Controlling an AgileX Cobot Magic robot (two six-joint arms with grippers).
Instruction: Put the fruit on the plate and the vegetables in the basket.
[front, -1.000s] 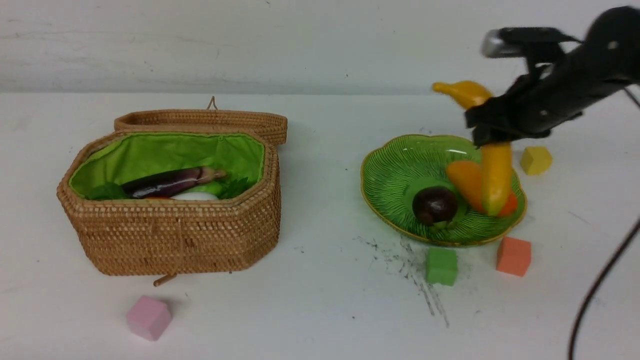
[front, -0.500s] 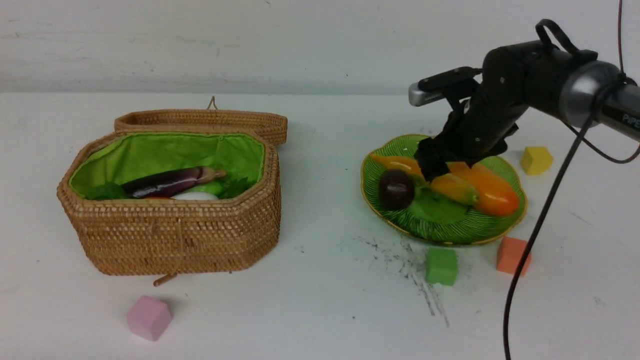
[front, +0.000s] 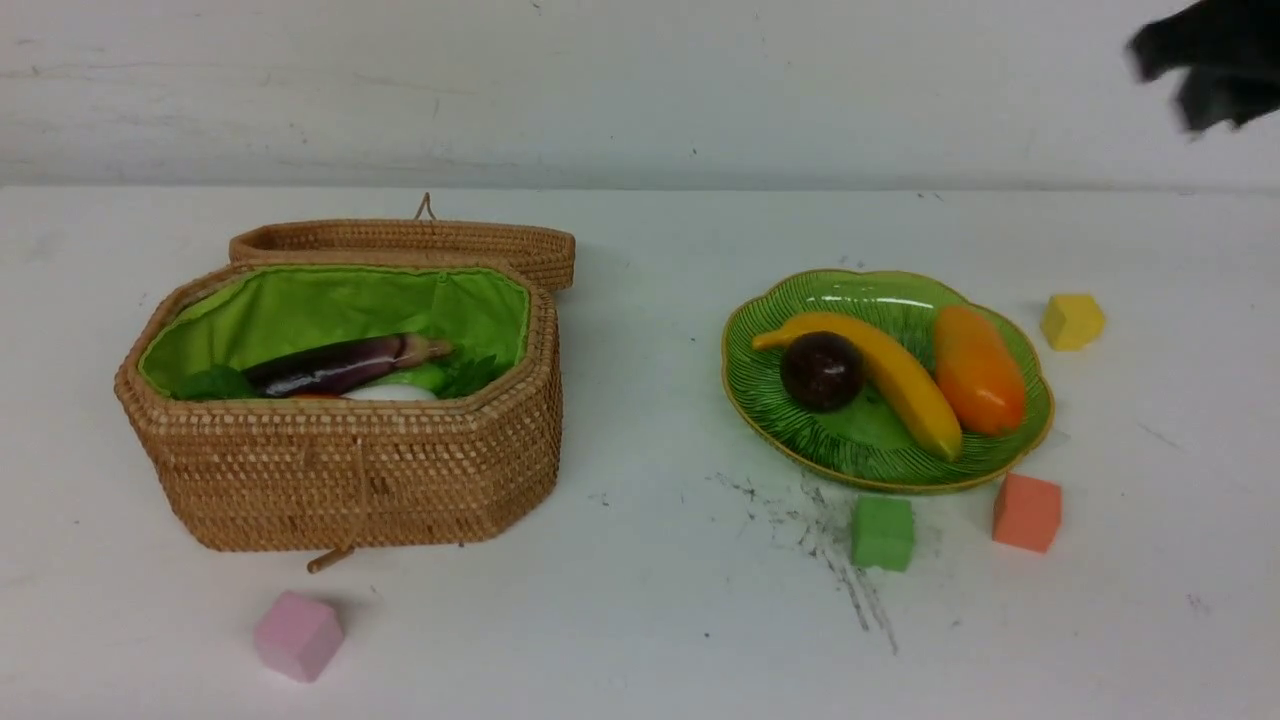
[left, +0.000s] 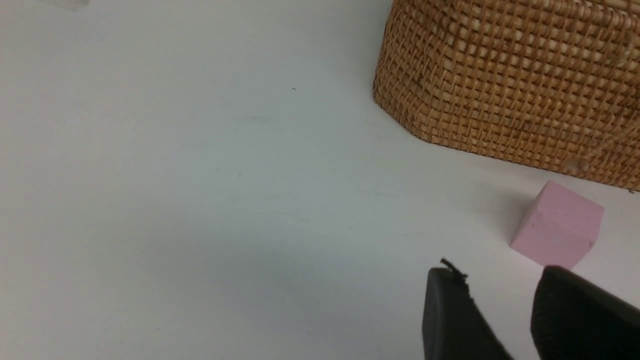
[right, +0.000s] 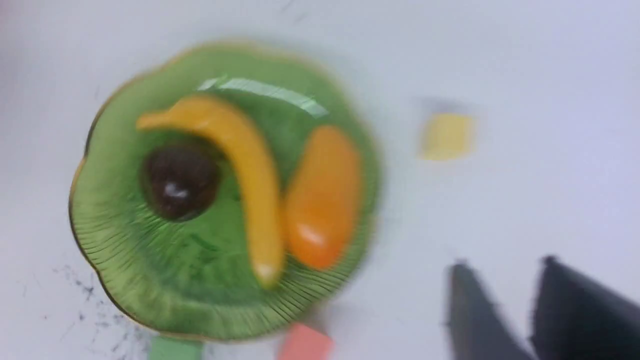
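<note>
The green plate (front: 870, 300) holds all the fruit: the yellow banana (front: 890, 375) lies across it, with the dark mangosteen (front: 822, 370) and the orange mango (front: 978, 368) either side. In the open basket (front: 350, 470) lie the purple eggplant (front: 335, 365), a green gourd (front: 415, 377), a white radish (front: 390, 392) and some leaves. My right gripper (right: 505, 265) hangs high beside the plate (right: 200, 280), open and empty; in the front view its arm (front: 1205, 60) is a dark blur at the top right. My left gripper (left: 500, 272) is open and empty near the basket (left: 510, 75).
The basket's woven lid (front: 410, 245) lies folded back behind it. Foam cubes sit on the white table: pink (front: 297, 635) in front of the basket, green (front: 883, 532) and orange (front: 1027, 512) in front of the plate, yellow (front: 1072, 320) to its right. Dark scuffs mark the table near the green cube.
My right gripper has let go of the banana, which now lies flat on the plate. The arm has risen away to the upper right. The mangosteen and mango have shifted on the plate.
</note>
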